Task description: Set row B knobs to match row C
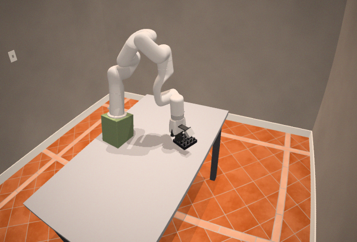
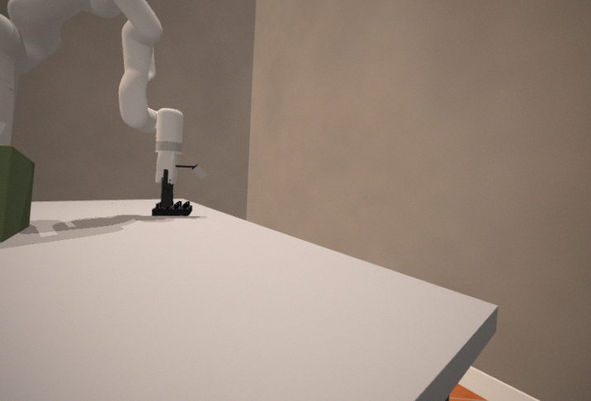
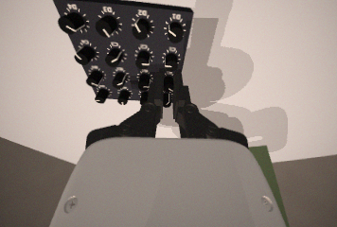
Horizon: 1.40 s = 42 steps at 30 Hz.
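Mid-frame in the wrist view, your gripper (image 1: 179, 138) (image 2: 167, 204) (image 3: 168, 83) stands narrow about B1 (image 3: 168, 83), likely for turning; you can't tell whether it grips

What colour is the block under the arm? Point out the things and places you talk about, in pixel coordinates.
The block (image 1: 117, 131) (image 2: 14, 191) (image 3: 267, 172) is green, clearest in the top view.

Knob box (image 1: 184, 147) (image 2: 172, 212) (image 3: 128, 41): one. Knobs (image 3: 108, 26) on it: sixteen, four rows of four, a couple in the row farthest from D partly masked. Table (image 1: 115, 189) (image 2: 238, 290) (image 3: 28, 68) under the box: one. Robot arm (image 1: 149, 47) (image 2: 138, 9), reaching above the box: one. Gripper (image 1: 179, 139) (image 2: 167, 205) (image 3: 168, 83) at the box: one, with two fingers. Screws (image 3: 71, 203) on its housing, nearer the camera than the box: two. Green pedestal block (image 1: 117, 135) (image 2: 14, 195) (image 3: 265, 163), well apart from the box: one. Wall plate (image 1: 12, 56), far beyond the box: one.
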Available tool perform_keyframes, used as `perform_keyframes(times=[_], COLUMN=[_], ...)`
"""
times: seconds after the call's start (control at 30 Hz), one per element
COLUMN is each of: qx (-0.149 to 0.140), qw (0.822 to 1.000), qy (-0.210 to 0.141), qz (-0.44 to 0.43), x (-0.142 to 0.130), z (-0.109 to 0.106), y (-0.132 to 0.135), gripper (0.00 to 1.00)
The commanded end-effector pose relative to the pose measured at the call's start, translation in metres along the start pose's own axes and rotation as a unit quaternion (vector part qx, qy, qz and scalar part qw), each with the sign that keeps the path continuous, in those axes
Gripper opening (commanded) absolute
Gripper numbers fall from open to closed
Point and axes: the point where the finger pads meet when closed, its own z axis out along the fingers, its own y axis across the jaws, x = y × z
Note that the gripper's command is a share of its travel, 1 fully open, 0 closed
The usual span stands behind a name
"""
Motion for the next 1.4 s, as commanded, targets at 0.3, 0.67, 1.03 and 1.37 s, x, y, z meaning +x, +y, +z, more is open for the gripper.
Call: perform_keyframes(times=[0.3, 0.67, 1.03, 1.37], qx=[0.0, 0.0, 0.0, 0.001], qw=[1.0, 1.0, 1.0, 1.0], qy=[0.002, 0.002, 0.002, 0.002], qz=[0.0, 0.0, 0.001, 0.02], x=[0.0013, 0.0013, 0.0013, 0.0013], z=[-0.0009, -0.0009, -0.0009, -0.0009], y=[-0.0003, -0.0003, -0.0003, -0.0003], gripper=[0.08, 0.08, 0.08, 0.08])
